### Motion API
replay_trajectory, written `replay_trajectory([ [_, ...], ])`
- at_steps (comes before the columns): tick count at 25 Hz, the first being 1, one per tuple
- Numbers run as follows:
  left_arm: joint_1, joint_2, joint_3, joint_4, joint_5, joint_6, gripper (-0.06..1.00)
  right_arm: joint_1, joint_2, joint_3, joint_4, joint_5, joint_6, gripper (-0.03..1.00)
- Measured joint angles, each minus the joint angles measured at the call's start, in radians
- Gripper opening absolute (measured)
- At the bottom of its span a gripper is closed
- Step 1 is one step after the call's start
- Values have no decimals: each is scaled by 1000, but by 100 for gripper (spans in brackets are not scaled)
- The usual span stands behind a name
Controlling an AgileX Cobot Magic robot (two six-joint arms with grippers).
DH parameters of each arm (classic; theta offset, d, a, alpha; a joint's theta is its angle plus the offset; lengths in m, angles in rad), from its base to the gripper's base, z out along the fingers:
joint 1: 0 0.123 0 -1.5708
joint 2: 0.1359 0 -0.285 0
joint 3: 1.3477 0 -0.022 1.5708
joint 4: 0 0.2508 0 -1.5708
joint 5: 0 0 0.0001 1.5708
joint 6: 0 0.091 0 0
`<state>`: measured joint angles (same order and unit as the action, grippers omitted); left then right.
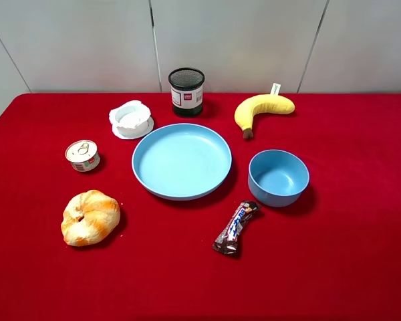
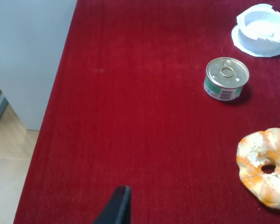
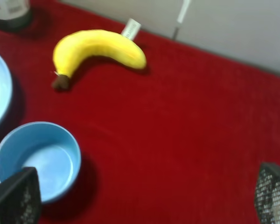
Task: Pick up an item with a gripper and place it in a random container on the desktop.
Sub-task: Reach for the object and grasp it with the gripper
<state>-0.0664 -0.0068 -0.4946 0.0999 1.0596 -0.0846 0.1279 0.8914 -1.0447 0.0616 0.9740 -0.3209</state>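
- Right gripper point(image 3: 144, 193): jaws spread wide, above the red desktop point(image 3: 186, 130), beside the blue bowl point(image 3: 37, 158).
- Left gripper point(image 2: 115, 210): one finger visible; jaw state cannot be determined.
- Light-blue plate point(image 1: 182, 160): mid-desktop, left of the bowl.
- Banana point(image 1: 262, 109): flat on the cloth beyond the bowl, clear of the plate, right of the mesh cup point(image 1: 186, 91).

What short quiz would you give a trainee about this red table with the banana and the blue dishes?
1. True or false: the banana lies on the plate.
2. Which sits closest to the bowl? A croissant, B chocolate bar, C tin can.
3. How many blue dishes stand on the red cloth?
Key: 1 false, it lies on the cloth; 2 B; 3 two.
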Motion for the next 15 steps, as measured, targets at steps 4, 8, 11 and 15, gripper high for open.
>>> replay_trajectory([
  [4, 0, 0, 0, 0, 0, 0, 98, 65, 119, -85, -18, -8, -31, 69],
  [8, 0, 0, 0, 0, 0, 0, 98, 115, 237, -165, -29, -10, -50, 69],
  [11, 0, 0, 0, 0, 0, 0, 98, 146, 321, -219, -30, -10, -73, 69],
  [15, 0, 0, 0, 0, 0, 0, 98, 170, 411, -285, -31, -10, -137, 69],
])
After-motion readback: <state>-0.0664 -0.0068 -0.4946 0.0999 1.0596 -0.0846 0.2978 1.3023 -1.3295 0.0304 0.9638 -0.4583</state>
